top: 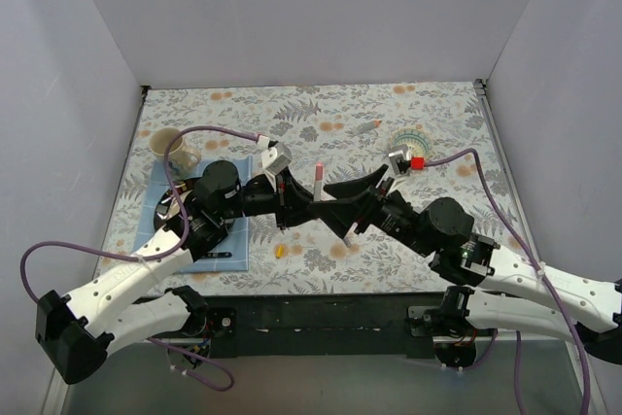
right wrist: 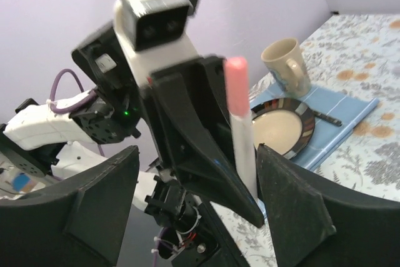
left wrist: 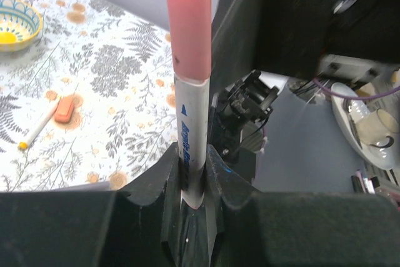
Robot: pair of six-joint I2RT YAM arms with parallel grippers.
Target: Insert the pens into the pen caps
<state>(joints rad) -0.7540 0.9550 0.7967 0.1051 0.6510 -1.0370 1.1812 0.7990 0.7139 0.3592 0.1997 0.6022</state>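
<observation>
Top view: left gripper (top: 313,203) at frame centre is clamped on the lower end of a white marker pen with pink cap (top: 318,180), which stands upright. Right gripper (top: 338,211) is just right of it, jaws spread wide, nothing in them. Small yellow stubby cap (top: 280,251) lies on the floral tablecloth (top: 321,109), lower centre, apart from both tools. Cream ceramic mug (top: 175,148) stands upper left at the corner of a blue placemat (top: 228,240). The dark-rimmed plate (top: 167,211) on the mat is mostly hidden under the left arm. Teal-rimmed small bowl (top: 403,141), right of centre, is partly covered by the right wrist camera. Pale marker pen (top: 364,128) lies near the bowl, too small to read.

Left wrist view: pen barrel (left wrist: 187,142) is pinched between the two fingers, pink cap seated on top. The bowl (left wrist: 19,26), upper left, shows a yellow centre; can't tell if that's glaze or contents. The pale pen (left wrist: 37,128) shows a yellow tip, and an orange stubby cap (left wrist: 64,109) lies just beside it. At the right edge a pale container sits in a white dish off the table.

Right wrist view: the right gripper's fingers (right wrist: 94,204) stand far apart either side of the pen, not touching it. The plate shows a plain cream centre. A dark thin utensil (right wrist: 325,117) lies on the mat; type unclear.
</observation>
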